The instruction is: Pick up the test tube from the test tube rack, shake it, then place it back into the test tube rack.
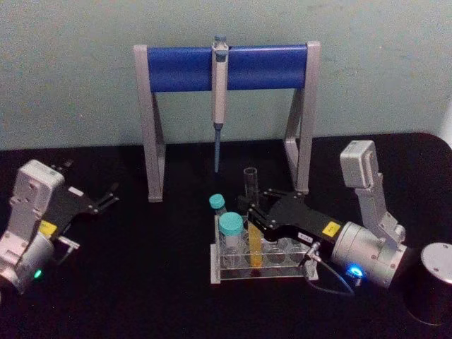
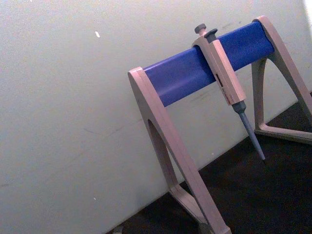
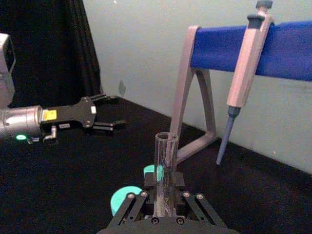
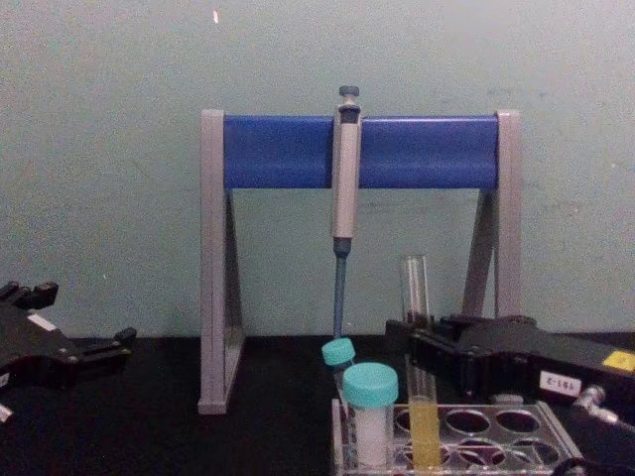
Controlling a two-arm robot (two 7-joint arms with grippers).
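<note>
Test tube (image 1: 250,182) in rack (image 1: 216,271), right hand (image 1: 253,216) around it, teal-capped tubes (image 1: 230,225) beside

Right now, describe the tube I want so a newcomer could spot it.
Find the blue-barred stand at the back; a clear rack sits before it. The test tube stands in it, held by the right end effector: tall, uncapped glass holding yellow liquid, unlike the short teal-capped tubes beside it.

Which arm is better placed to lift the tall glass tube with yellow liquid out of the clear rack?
Right. The right gripper is at the tall clear glass test tube, which stands in the clear plastic test tube rack. The left gripper hangs open well off to the left.
</note>
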